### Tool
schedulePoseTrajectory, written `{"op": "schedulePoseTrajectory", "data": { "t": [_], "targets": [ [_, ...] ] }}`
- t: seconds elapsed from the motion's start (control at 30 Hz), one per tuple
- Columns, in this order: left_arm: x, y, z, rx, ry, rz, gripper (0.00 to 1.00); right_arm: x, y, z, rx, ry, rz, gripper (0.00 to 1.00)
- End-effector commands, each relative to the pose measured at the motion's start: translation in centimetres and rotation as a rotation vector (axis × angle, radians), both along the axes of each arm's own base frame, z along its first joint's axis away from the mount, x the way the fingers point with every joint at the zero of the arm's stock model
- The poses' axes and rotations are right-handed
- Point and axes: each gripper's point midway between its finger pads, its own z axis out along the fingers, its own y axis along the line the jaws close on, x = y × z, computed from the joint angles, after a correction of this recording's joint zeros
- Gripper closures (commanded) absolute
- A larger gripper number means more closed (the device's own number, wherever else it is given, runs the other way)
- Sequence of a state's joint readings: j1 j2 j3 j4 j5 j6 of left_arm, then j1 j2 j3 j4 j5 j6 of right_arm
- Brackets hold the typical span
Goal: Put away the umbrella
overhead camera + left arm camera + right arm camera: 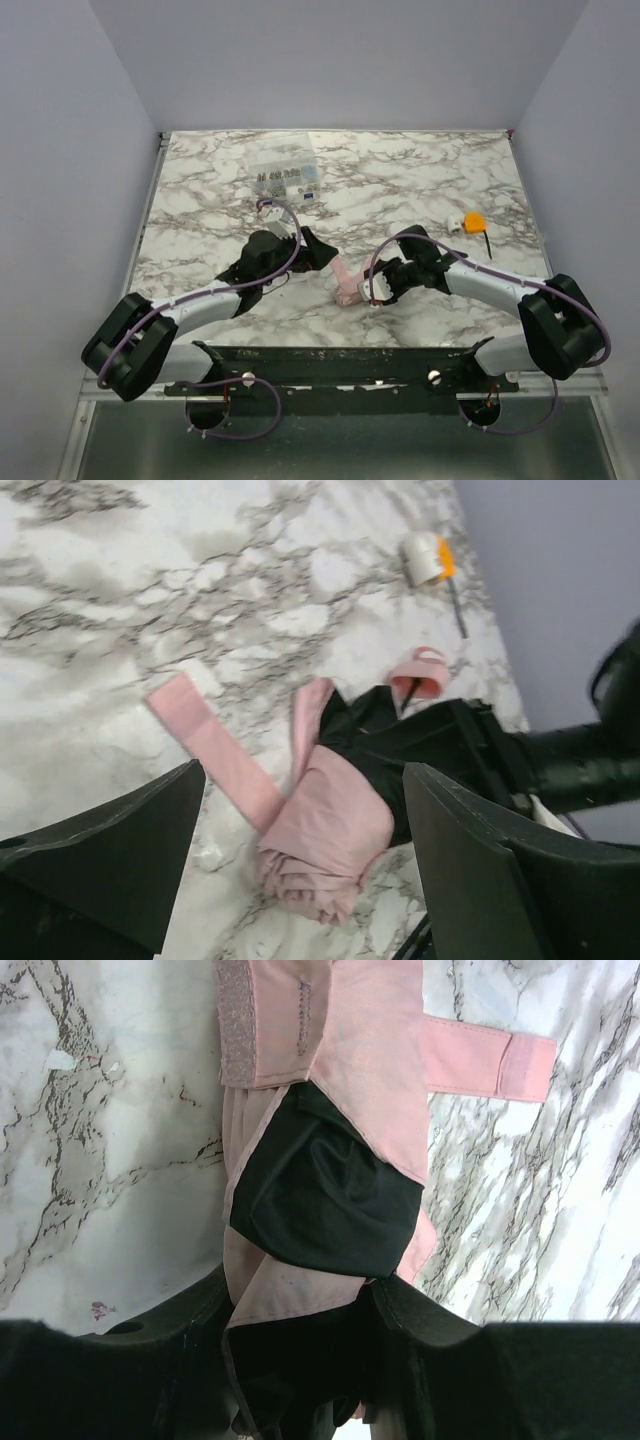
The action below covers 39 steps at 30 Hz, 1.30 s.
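Note:
The umbrella lies folded as a pale pink bundle on the marble table, between the two arms. My right gripper is shut on it. In the right wrist view, pink fabric with a black lining fold is pinched between the fingers. Its pink strap sticks out to the right. My left gripper stands open just left of the bundle. In the left wrist view the rolled end sits between the wide-apart fingers, touching neither. The loose strap trails left.
A clear plastic compartment box of small parts stands at the back of the table. A small orange object with a thin black rod lies at the right, also seen in the left wrist view. Pale walls enclose three sides.

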<state>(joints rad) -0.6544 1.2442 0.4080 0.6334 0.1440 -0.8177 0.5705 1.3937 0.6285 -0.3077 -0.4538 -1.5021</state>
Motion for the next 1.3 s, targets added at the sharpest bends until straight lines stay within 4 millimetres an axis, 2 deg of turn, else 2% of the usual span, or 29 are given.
{"op": "schedulePoseTrajectory", "data": {
  "t": [0.0, 0.13, 0.27, 0.37, 0.5, 0.57, 0.67, 0.87, 0.97, 1.1, 1.23, 1.27],
  "targets": [
    [0.1, 1.5, -6.7, 0.233, 0.307, 0.045, 0.21, -7.7, -6.1, -5.6, -0.261, 0.296, -0.018, 0.99],
    [0.2, 0.8, -9.2, 0.192, 0.437, 0.079, 0.3, -7.6, -5.6, -5.4, -0.239, 0.297, -0.019, 0.99],
    [1.7, -0.3, -10.8, 0.201, 0.488, 0.104, 0.3, -7.8, -5.5, -5.5, -0.235, 0.306, -0.018, 0.99],
    [2.2, -0.5, -12.3, 0.313, 0.552, 0.121, 0.31, -7.8, -5.5, -5.5, -0.23, 0.303, -0.02, 0.99],
    [0.6, -0.6, -15.0, 0.48, 0.639, 0.155, 0.36, -7.7, -5.4, -5.5, -0.221, 0.303, -0.022, 0.99],
    [-0.5, 0.1, -16.8, 0.631, 0.701, 0.219, 0.38, -7.8, -5.3, -5.6, -0.22, 0.308, -0.022, 0.99],
    [-1.8, 1.2, -18.1, 0.796, 0.769, 0.309, 0.39, -7.7, -5.1, -5.6, -0.215, 0.308, -0.019, 0.99],
    [-1.7, 1.7, -19.5, 0.817, 0.784, 0.312, 0.43, -7.6, -5.1, -5.3, -0.206, 0.3, -0.019, 0.99],
    [-2.0, 0.8, -19.9, 0.828, 0.794, 0.238, 0.52, -7.5, -4.9, -5.1, -0.201, 0.294, -0.023, 0.99],
    [-3.7, 0.0, -20.4, 0.867, 0.782, 0.128, 0.54, -7.4, -4.9, -5.0, -0.194, 0.285, -0.026, 0.99],
    [-5.4, 1.0, -22.1, 1.033, 0.791, 0.109, 0.55, -7.3, -4.7, -4.9, -0.188, 0.29, -0.025, 0.99],
    [-5.7, 1.0, -22.5, 1.06, 0.795, 0.108, 0.58, -7.2, -4.5, -4.8, -0.182, 0.288, -0.026, 0.99]
  ]
}}
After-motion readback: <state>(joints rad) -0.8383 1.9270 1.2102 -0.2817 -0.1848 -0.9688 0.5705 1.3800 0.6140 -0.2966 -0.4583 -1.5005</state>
